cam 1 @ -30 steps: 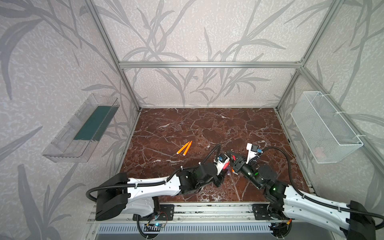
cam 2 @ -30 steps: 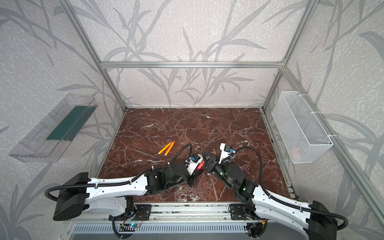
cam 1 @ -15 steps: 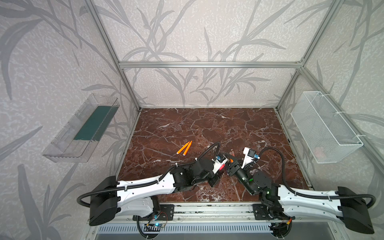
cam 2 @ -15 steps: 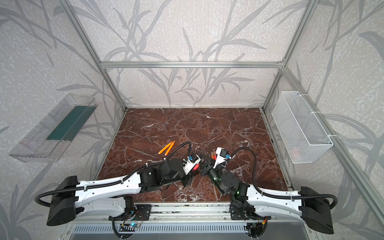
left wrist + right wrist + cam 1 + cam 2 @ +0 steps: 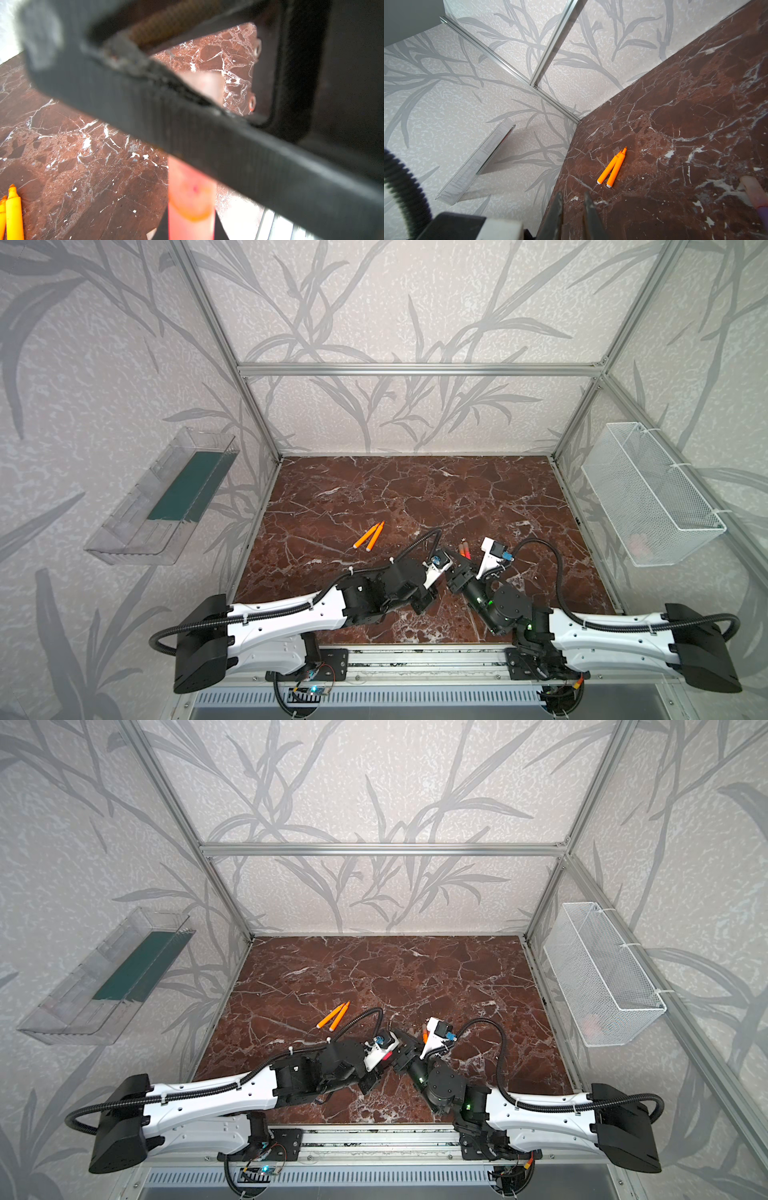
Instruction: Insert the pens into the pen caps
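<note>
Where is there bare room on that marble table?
Bare: the marble table's far half, between back wall and two orange pens, and the right strip below the wire basket. Crowded: the near middle, where left arm and right arm meet beside two more pens.

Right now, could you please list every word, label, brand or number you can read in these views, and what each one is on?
No text can be read in any view.
orange pens: plain barrels, no print showing.
red-pink pen: too blurred to tell.
circuit board at the near edge: too small to read.
</note>
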Tool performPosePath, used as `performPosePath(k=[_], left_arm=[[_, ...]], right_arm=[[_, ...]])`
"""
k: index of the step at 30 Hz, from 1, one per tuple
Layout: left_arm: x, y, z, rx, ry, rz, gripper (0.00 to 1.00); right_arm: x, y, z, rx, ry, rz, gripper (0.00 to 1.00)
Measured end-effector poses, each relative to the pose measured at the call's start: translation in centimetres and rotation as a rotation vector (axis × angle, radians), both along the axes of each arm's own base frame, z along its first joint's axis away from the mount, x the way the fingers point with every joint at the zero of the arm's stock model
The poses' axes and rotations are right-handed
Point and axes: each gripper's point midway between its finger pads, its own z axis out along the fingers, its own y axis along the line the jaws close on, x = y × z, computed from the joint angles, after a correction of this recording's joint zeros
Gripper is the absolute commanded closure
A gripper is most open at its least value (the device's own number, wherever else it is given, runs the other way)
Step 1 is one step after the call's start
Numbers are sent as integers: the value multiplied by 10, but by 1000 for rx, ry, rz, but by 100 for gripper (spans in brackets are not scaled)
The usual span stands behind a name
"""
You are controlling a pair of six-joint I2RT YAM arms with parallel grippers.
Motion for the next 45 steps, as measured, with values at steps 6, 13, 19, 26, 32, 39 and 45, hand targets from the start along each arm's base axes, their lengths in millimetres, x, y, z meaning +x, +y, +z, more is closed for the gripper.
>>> performPosePath(k=[6,13,19,26,32,39,45], left_arm=[[-15,-3,6,-91,162,-117,100],[-24,2,25,-163,209,-162,100],[-23,11,24,-131,180,-146,100],[-17,20,11,-61,166,-108,100],[-19,22,7,-43,172,-115,100],[-34,9,18,-111,201,-212,100],[-48,-5,31,-212,230,-285,100]], right_arm=[[-9,0,7,63,-96,52,100],[-16,9,27,82,-146,82,100],[-18,17,22,86,-19,7,100],[-12,22,5,64,65,-54,100],[-15,20,1,62,78,-67,100],[-27,8,14,67,54,-26,100],[-38,-1,27,31,19,25,85]])
